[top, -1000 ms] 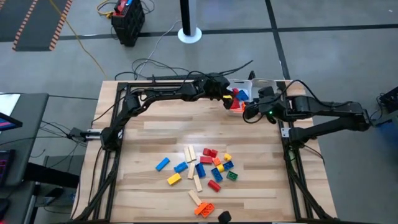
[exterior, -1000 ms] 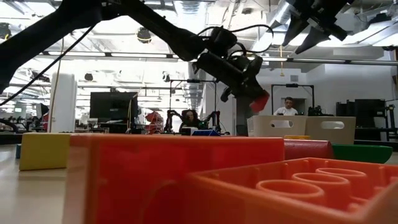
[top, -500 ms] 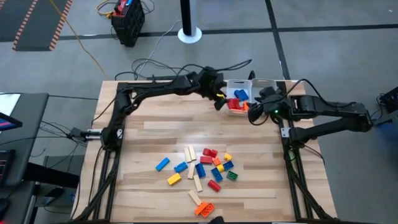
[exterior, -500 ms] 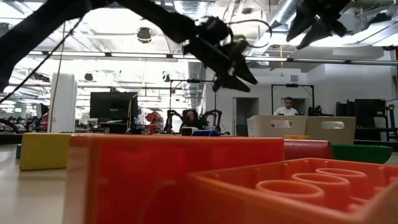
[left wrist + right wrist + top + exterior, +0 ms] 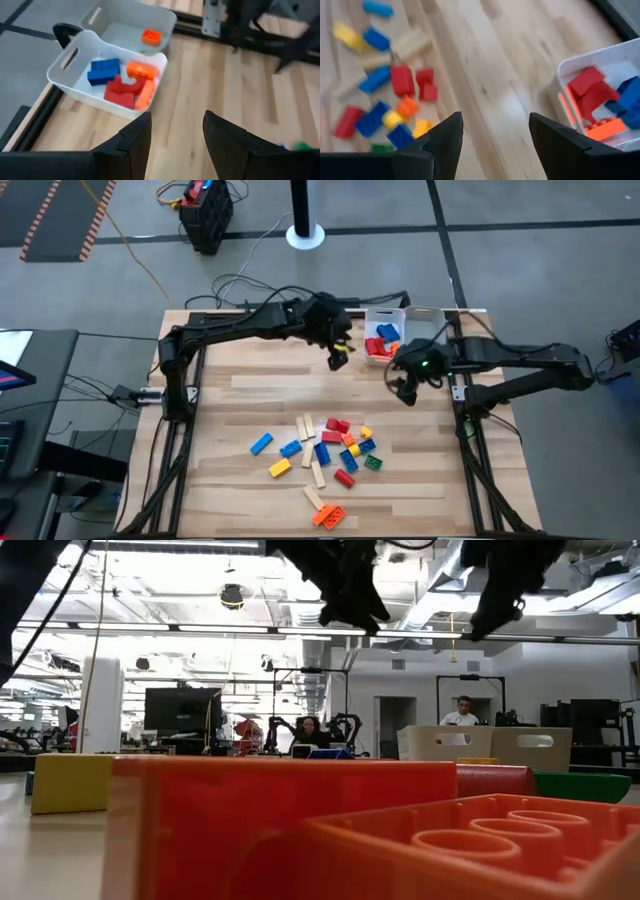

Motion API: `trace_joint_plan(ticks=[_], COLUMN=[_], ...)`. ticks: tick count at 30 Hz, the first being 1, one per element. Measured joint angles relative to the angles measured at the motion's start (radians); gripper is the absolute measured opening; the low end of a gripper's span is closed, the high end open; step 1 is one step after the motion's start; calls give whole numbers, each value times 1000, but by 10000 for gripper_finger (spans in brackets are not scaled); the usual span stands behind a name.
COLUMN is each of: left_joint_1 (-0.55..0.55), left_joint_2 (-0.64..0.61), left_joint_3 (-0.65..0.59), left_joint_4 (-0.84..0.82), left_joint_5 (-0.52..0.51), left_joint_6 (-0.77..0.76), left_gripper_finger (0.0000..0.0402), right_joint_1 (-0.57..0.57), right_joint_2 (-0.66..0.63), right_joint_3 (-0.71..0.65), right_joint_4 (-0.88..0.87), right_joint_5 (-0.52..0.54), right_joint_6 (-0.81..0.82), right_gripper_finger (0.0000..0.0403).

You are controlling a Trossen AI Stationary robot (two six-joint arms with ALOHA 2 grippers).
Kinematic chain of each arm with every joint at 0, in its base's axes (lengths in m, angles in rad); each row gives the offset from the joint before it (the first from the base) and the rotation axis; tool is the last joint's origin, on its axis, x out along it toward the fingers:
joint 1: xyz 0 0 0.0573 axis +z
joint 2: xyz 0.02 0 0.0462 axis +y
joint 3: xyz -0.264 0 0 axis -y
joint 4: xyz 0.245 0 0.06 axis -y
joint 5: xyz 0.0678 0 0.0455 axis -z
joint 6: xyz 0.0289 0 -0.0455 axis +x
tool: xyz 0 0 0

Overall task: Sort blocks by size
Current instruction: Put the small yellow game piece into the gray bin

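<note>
We read the two white trays (image 5: 392, 332) at the far edge as size bins, one holding red, blue and orange blocks (image 5: 125, 82); the unsorted blocks (image 5: 325, 455) lie mid-table. Both the left gripper (image 5: 174, 132) and right gripper (image 5: 494, 135) hang spread and empty, probably free for another pick.

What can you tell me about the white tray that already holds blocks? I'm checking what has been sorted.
The white tray looks like thin plastic, rectangular with rounded corners and a slot handle in its end wall. It rests on the wooden table at the far edge, pressed against a second white tray that holds one orange block. Inside lie a blue block, red blocks and orange blocks, loosely piled. No pincer touches it.
</note>
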Motion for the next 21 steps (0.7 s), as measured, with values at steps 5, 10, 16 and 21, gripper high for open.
trace_joint_plan(ticks=[5, 10, 16, 21], left_joint_1=[-90, -165, -222, -243], left_joint_2=[1, -1, -21, -128], left_joint_3=[-3, -3, -111, -337], left_joint_4=[-146, -187, -109, 35], left_joint_5=[-10, -129, -194, -197], left_joint_6=[1, -31, -93, -228], left_gripper_finger=[169, 169, 169, 169], right_joint_1=[10, 11, 52, 109], right_joint_2=[73, 161, 271, 308], right_joint_3=[-13, -13, -13, -13], right_joint_4=[25, 23, 27, 75], right_joint_5=[-87, -190, -229, -229], right_joint_6=[-38, -65, -84, -78], right_gripper_finger=[256, 256, 256, 256])
